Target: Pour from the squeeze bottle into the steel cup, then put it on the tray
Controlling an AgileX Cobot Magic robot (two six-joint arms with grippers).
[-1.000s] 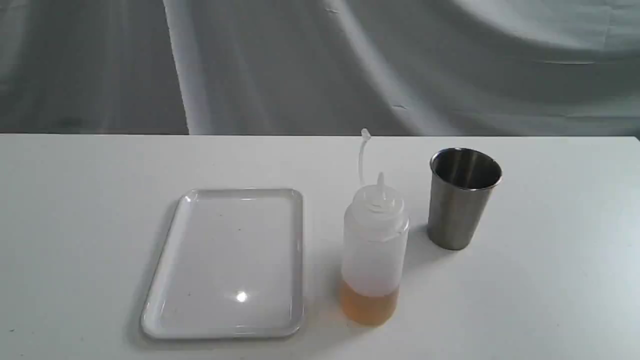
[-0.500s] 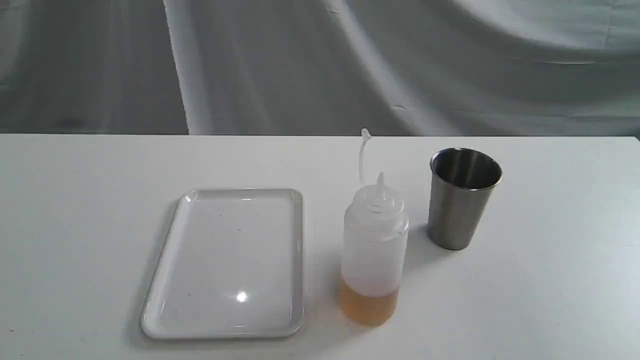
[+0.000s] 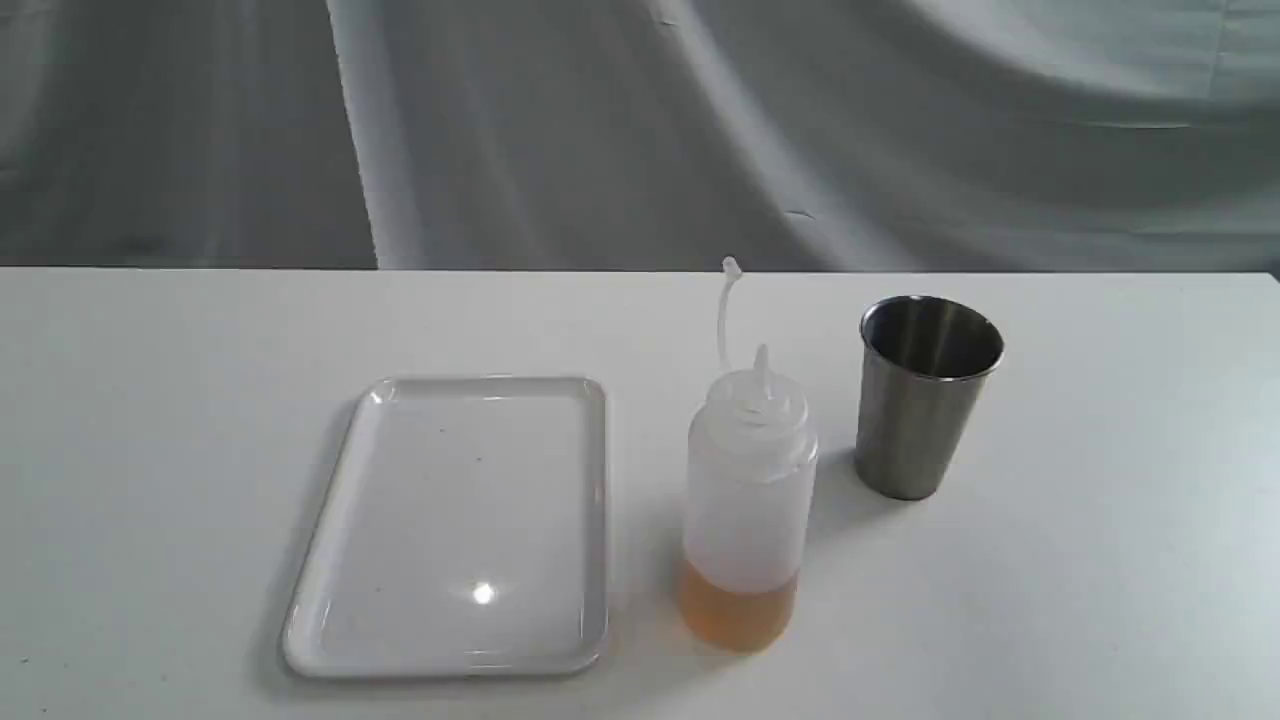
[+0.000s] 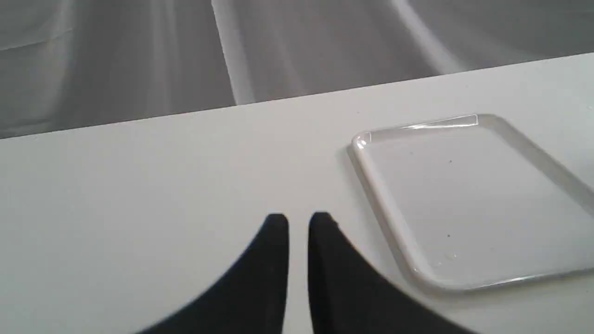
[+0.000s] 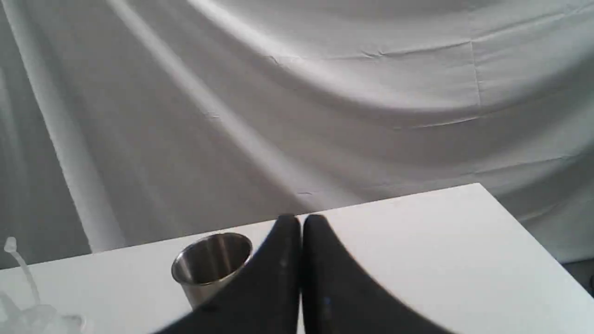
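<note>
The squeeze bottle (image 3: 748,500) stands upright mid-table, amber liquid at its bottom, its cap strap sticking up. To its right and a bit further back stands the steel cup (image 3: 925,395), also in the right wrist view (image 5: 211,266). The white tray (image 3: 460,525) lies flat to the bottle's left, with nothing on it. Neither gripper shows in the exterior view. My left gripper (image 4: 298,221) hovers over bare table beside the tray (image 4: 464,204), its fingers nearly together and holding nothing. My right gripper (image 5: 300,221) is shut and holds nothing, high above the table. The bottle's top (image 5: 28,311) peeks in at that view's corner.
A white table (image 3: 1100,560) carries everything, with its back edge against a draped grey cloth backdrop (image 3: 640,130). The table's far right corner (image 5: 480,185) shows in the right wrist view.
</note>
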